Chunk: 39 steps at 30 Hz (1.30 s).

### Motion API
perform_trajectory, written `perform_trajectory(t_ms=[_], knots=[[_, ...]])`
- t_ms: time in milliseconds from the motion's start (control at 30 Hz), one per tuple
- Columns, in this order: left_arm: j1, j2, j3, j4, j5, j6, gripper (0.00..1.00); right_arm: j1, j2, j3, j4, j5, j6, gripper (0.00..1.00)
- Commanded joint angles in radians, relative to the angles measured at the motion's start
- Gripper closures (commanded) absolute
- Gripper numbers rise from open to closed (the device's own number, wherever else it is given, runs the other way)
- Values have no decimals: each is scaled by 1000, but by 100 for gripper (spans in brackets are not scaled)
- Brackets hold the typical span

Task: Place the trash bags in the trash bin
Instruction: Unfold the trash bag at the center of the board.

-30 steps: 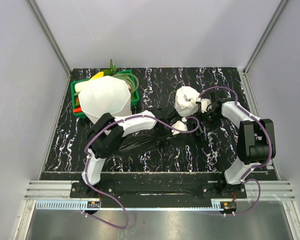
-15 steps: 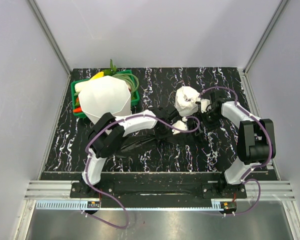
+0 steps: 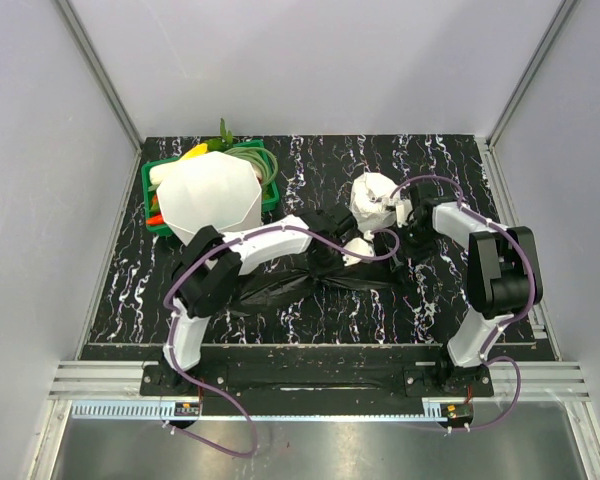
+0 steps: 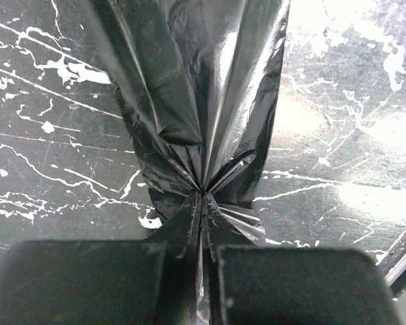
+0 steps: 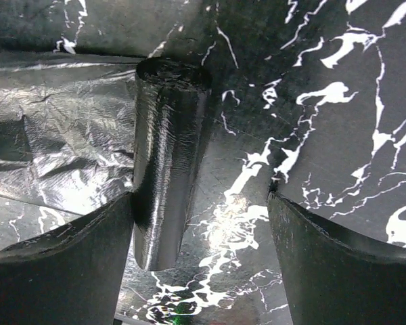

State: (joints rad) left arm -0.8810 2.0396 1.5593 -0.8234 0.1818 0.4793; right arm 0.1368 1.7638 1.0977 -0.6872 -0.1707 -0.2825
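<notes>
Your left gripper (image 4: 203, 252) has just closed. A second ago the jaws were part open; now they are pressed together on a gathered pleat of the trash bag (image 4: 196, 88), with film fanning out from the pinch. So the grasp looks made. The rest of the bag lies slack on the marbled table (image 3: 460, 160), centre-left by your left forearm, not lifted yet.

Your right gripper (image 5: 201, 203) has swung in slightly. Its jaws are spread either side of a black roll (image 5: 169, 156) lying on the table, pinching nothing. The roll sits close to one finger; I can't tell if they touch. The white roll (image 3: 370, 195) is just beyond.

The trash bin (image 3: 212, 195) stands far left, just in front of the green basket (image 3: 270, 190), well apart from the pinch. Likely next step: open the left gripper and close it again for a fresh grasp. The thin film may slip or drag.
</notes>
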Motion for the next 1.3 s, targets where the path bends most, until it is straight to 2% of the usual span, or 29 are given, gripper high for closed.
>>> perform_trajectory(t_ms=[0,267,400,533,633,667,700,767,1033,1267], knots=[[26,-91,-42,-13,-8,31,100,-12,-30,-5,20,97,-40,16],[92,-163,-140,-19,-41,67,100,-88,-116,-12,-14,142,-75,16],[102,-160,-154,-11,-35,53,100,-97,-135,14,-51,93,-76,16],[97,-141,-85,-19,31,18,100,-97,-142,27,-71,16,-55,16],[77,-116,-4,-23,80,5,53,-97,-129,34,-66,22,-50,16],[70,-104,16,-23,91,4,34,-97,-122,36,-63,42,-55,16],[59,-88,51,-22,94,1,22,-97,-118,36,-55,66,-58,16],[37,-50,97,-23,104,-5,15,-98,-106,37,-40,103,-66,16],[-35,102,264,-26,104,-41,4,-115,-75,65,-31,125,-90,16],[-75,194,327,-25,105,-57,1,-166,-7,94,-35,16,-118,16]])
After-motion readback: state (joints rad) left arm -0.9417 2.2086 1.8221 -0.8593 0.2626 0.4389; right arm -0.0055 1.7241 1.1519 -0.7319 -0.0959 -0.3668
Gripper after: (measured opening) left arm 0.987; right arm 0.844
